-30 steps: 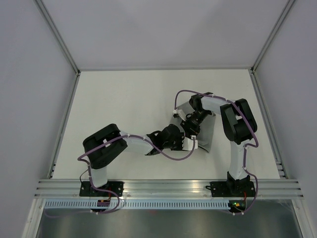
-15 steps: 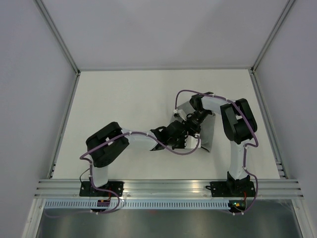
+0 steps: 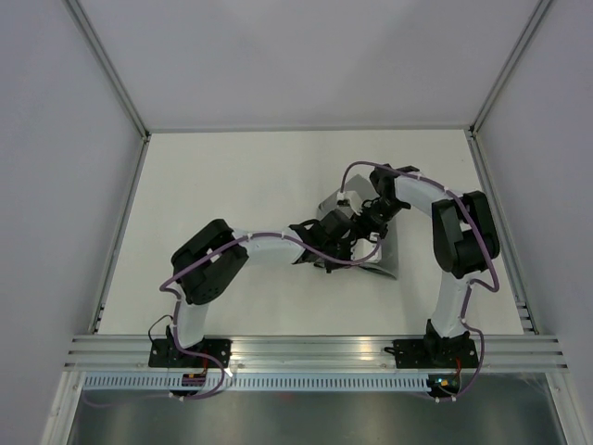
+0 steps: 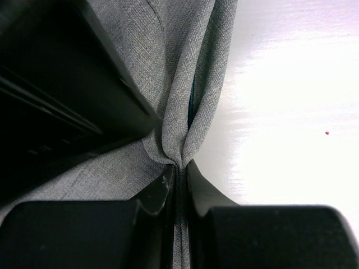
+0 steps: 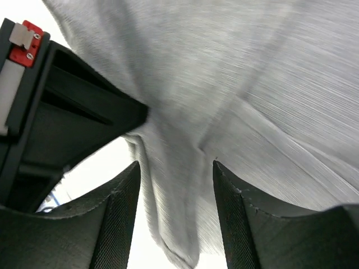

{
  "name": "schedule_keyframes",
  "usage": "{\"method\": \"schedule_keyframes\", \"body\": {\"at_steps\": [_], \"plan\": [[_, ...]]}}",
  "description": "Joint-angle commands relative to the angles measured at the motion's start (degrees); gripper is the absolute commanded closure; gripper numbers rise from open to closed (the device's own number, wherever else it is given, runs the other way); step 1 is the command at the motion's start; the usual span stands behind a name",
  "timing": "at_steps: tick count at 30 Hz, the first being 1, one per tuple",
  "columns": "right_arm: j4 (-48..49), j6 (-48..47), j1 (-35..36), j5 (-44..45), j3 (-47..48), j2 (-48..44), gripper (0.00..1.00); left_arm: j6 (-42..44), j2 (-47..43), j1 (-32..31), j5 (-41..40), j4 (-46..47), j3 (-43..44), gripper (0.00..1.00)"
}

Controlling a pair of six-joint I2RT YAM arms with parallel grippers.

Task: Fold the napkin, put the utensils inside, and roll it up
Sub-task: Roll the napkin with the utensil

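The grey napkin (image 3: 391, 258) lies right of centre, mostly covered by both grippers. In the left wrist view my left gripper (image 4: 180, 169) is shut on a pinched ridge of the napkin (image 4: 185, 67). A thin teal-dark sliver of the utensils (image 4: 190, 105) shows inside that fold's slit; the rest is hidden. From above, the left gripper (image 3: 345, 243) meets the right gripper (image 3: 368, 226) over the cloth. In the right wrist view my right gripper (image 5: 175, 185) stands open, a hanging fold of the napkin (image 5: 185, 213) loose between its fingers (image 5: 119, 224).
The white table (image 3: 241, 185) is bounded by metal rails at the left, right and near edges, with plain walls behind. The left gripper's black housing (image 5: 61, 117) sits close against the right gripper. The right arm's elbow (image 3: 468, 236) stands right of the napkin.
My left gripper has shut on a fold of the napkin. The right gripper has opened, and its arm has swung right.
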Motion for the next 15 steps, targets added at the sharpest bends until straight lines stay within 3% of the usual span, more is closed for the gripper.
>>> {"method": "schedule_keyframes", "body": {"at_steps": [1, 8, 15], "plan": [[4.2, 3.3, -2.7, 1.3, -0.1, -5.0, 0.39, -4.7, 2.3, 1.0, 5.1, -6.5, 1.6, 0.98], [9.2, 7.3, -10.2, -0.7, -0.9, -10.1, 0.39, -8.5, 5.3, 5.2, 14.7, -12.7, 6.9, 0.98], [16.7, 4.7, -15.8, -2.1, -10.7, -20.5, 0.40, -12.1, 9.8, 10.2, 26.5, -17.2, 11.7, 0.98]]}}
